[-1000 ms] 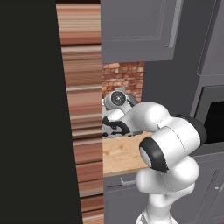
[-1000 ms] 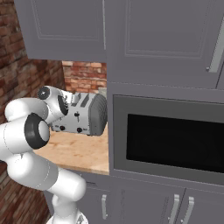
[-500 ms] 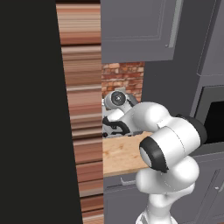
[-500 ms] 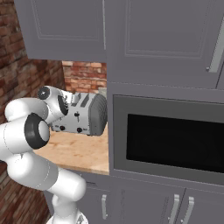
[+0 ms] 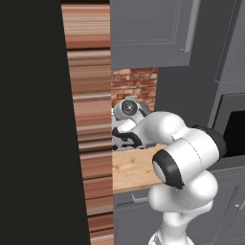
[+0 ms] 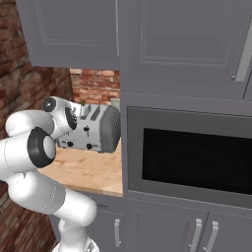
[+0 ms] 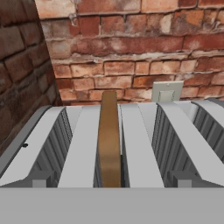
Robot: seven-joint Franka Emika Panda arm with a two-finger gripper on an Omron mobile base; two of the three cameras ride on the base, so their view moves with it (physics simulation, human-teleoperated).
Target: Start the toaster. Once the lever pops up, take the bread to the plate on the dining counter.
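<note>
- From my right base camera, I see the boxy silver-grey metal toaster (image 6: 96, 129) on a light wooden countertop (image 6: 86, 170), at about 9 o'clock from the black-windowed built-in microwave (image 6: 189, 160).
- The white arm's wrist sits just in front of the toaster's left end, hiding part of its face; small black knobs show low on the front.
- From the hand camera, I look down along the toaster's (image 7: 87, 148) top slots. A thin slice of brown toast (image 7: 109, 140) stands upright, edge-on, in the slot near the middle, its crust rising above the slot rim.
- At 12 o'clock beyond it is a red brick wall (image 7: 131, 48) with a pale square outlet plate (image 7: 166, 91).
- I cannot make out the fingertips themselves; the gripper is spread fully wide and holds nothing.
- From my left base camera, the arm's elbow covers the right part of the counter (image 5: 131, 170).
</note>
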